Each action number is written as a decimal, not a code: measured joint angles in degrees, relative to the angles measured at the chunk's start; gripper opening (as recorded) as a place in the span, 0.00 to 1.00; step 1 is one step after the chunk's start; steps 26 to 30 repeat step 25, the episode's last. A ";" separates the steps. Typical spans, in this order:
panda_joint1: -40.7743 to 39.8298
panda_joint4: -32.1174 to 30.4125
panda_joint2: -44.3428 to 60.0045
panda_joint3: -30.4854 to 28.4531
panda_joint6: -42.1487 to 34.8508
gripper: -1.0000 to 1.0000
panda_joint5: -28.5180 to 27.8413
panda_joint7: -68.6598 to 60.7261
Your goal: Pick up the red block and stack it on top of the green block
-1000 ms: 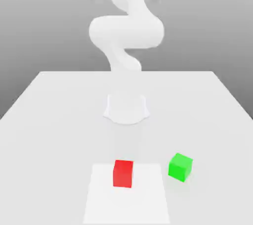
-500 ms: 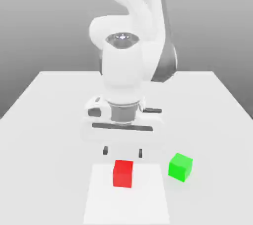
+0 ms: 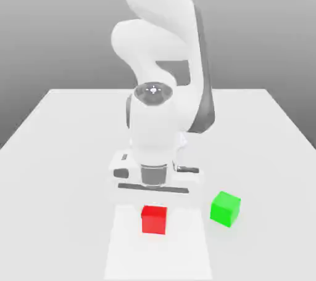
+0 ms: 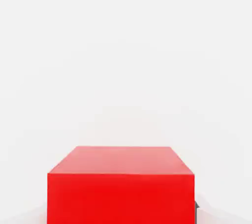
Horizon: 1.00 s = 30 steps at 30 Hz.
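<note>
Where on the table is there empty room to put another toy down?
The table is bare on the exterior view's left of the red block, and on the far right past the green block. It is crowded in the middle, where the robot's hand hangs over the red block, with the green block close beside.

The gripper (image 3: 153,203) has come down and closed on the red block (image 3: 153,219)
</note>
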 joint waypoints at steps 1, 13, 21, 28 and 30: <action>-0.07 -0.28 -1.99 0.13 -1.70 0.00 0.27 -0.20; 12.91 -2.18 -16.55 10.16 -14.11 0.00 5.65 3.01; 14.26 -1.88 -6.56 12.11 -4.67 0.00 -0.95 9.32; 14.58 -1.84 -4.57 11.44 -2.82 1.00 -2.38 10.32; 14.58 -1.84 -4.57 11.44 -2.82 1.00 -2.38 10.32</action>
